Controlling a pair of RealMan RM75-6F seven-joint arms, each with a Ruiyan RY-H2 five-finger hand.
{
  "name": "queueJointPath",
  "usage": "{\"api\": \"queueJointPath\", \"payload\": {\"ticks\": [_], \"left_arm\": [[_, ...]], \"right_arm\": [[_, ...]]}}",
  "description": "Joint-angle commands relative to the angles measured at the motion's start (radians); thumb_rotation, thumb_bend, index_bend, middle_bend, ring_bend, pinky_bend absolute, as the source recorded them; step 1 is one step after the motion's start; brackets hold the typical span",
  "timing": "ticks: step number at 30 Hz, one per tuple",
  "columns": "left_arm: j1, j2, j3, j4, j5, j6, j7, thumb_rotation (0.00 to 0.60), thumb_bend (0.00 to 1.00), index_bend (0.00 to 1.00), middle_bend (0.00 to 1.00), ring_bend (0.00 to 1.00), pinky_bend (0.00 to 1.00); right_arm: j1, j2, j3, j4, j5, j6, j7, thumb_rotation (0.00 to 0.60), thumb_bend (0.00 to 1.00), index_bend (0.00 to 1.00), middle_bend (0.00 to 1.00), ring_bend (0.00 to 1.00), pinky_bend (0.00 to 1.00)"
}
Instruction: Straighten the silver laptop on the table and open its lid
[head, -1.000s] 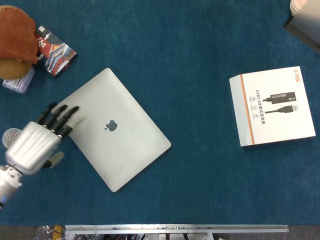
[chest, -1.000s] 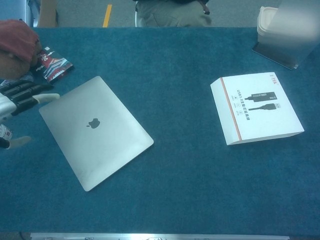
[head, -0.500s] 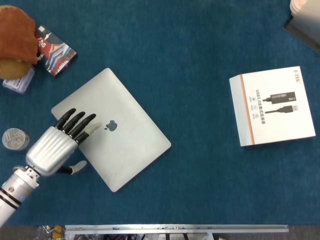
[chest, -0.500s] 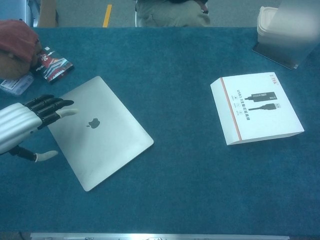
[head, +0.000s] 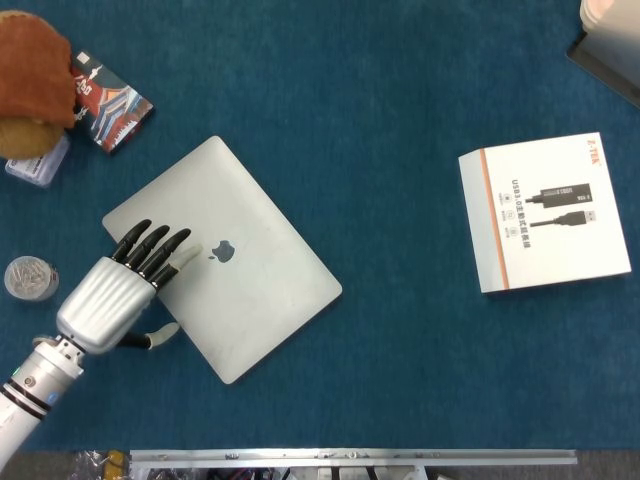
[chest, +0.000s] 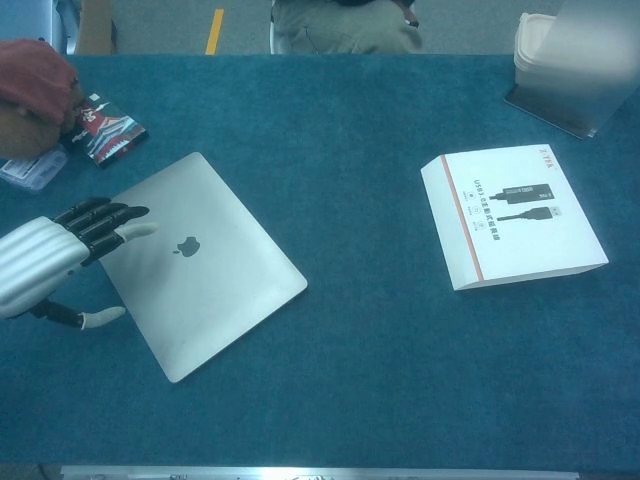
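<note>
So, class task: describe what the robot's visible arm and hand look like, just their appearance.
The left hand has a ribbed silver back, black fingers, only the index finger pale-tipped, and a pale-tipped thumb. Its silver forearm carries a dark band and a small green mark. The right hand is not in view.

Your landmark is the laptop (head: 222, 257), lid closed, lying skewed on the table (head: 400, 90), left of centre. Your left hand (head: 110, 290) lies over the laptop's left corner, fingers (head: 150, 243) stretched flat above the lid, thumb just off its near-left edge. Well right of the laptop sits the flat box (head: 544, 211). Behind-left of the laptop lies the small packet (head: 110, 105), touching the plush item (head: 32, 80) further left. Left of the laptop, past your hand, sits the round tin (head: 27, 277). Far behind-right, at the table corner, stands a container (chest: 565, 55).
</note>
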Motion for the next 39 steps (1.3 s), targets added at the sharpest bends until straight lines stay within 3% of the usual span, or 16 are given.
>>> {"api": "queueJointPath", "payload": {"ticks": [1,8,13,25,27,31,32,39], "left_arm": [[-0.004,-0.012,0.004,0.022,0.005,0.005,0.001,0.371,0.23,0.00,0.00,0.00,0.00],[-0.017,-0.037,0.019,0.088,0.014,0.000,0.001,0.356,0.23,0.00,0.00,0.00,0.00],[-0.013,-0.063,0.022,0.140,0.018,0.027,-0.002,0.268,0.23,0.00,0.00,0.00,0.00],[-0.010,-0.101,0.038,0.235,0.026,0.059,0.004,0.197,0.22,0.00,0.00,0.00,0.00],[-0.011,-0.100,0.040,0.236,0.026,0.060,0.004,0.247,0.22,0.00,0.00,0.00,0.00],[-0.018,-0.088,0.047,0.218,0.024,0.055,-0.002,0.539,0.22,0.00,0.00,0.00,0.00],[-0.020,-0.084,0.048,0.212,0.024,0.051,-0.001,0.579,0.22,0.00,0.00,0.00,0.00],[-0.033,-0.061,0.057,0.172,0.020,0.024,0.022,0.600,0.22,0.00,0.00,0.00,0.00]], "right_arm": [[0.000,-0.001,-0.001,-0.003,-0.002,0.000,-0.003,0.600,0.26,0.02,0.19,0.09,0.07],[-0.004,0.000,-0.002,-0.010,0.001,0.005,-0.010,0.600,0.26,0.02,0.19,0.09,0.07],[-0.007,0.002,-0.001,-0.013,0.003,0.010,-0.011,0.600,0.26,0.02,0.19,0.09,0.07],[-0.011,-0.001,-0.002,-0.014,0.002,0.017,-0.008,0.600,0.26,0.02,0.19,0.09,0.07],[-0.012,-0.002,-0.002,-0.012,0.003,0.018,-0.007,0.600,0.26,0.02,0.19,0.09,0.07],[-0.014,-0.003,-0.002,-0.010,0.003,0.020,-0.005,0.600,0.26,0.02,0.19,0.09,0.07],[-0.014,-0.004,-0.002,-0.009,0.003,0.021,-0.004,0.600,0.26,0.02,0.19,0.09,0.07],[-0.015,-0.005,0.000,-0.002,0.004,0.023,0.004,0.600,0.26,0.02,0.19,0.09,0.07]]}}
